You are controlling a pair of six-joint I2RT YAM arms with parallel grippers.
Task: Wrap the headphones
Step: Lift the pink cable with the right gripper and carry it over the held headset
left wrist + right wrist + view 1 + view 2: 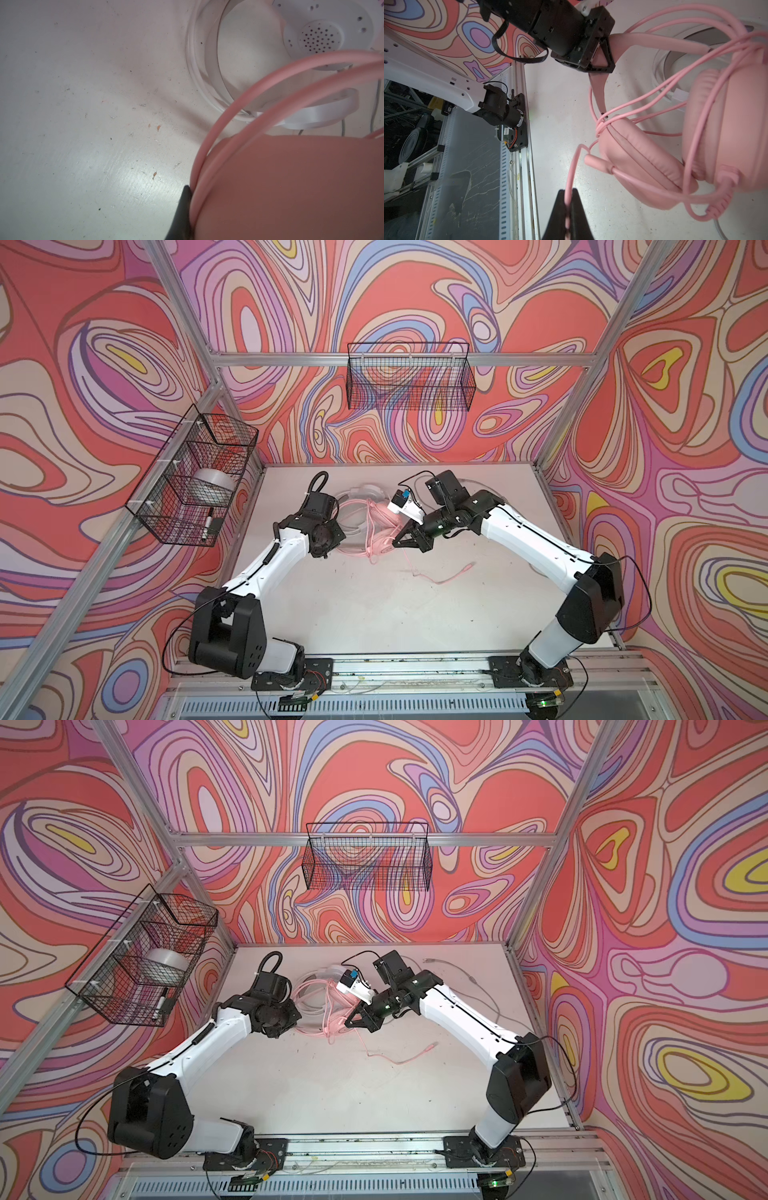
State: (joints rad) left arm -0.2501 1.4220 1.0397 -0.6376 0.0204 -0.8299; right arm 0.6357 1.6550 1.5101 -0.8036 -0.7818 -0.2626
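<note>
Table (374,614): both headsets sit mid-width, toward the far edge

Pink headset (643,158): between the two grippers, ear cups close together. Whether the cups rest on the surface or hang just above it cannot be told

Left gripper (600,58): clamped on the pink headset at its headband; in the left wrist view one black finger (182,207) presses against the pink band

Right gripper (568,199): pinched tight on the pink cable (570,172), just beside the nearer ear cup

Pink cable: several loose loops run over the cups and headband. The free end trails off toward the front-right and lies flat, plug well apart from the headset

White headset (320,37): flat on the surface behind the pink one, nearer the far edge, partly covered by it. Its grey cable (469,979) snakes toward the right edge
</note>
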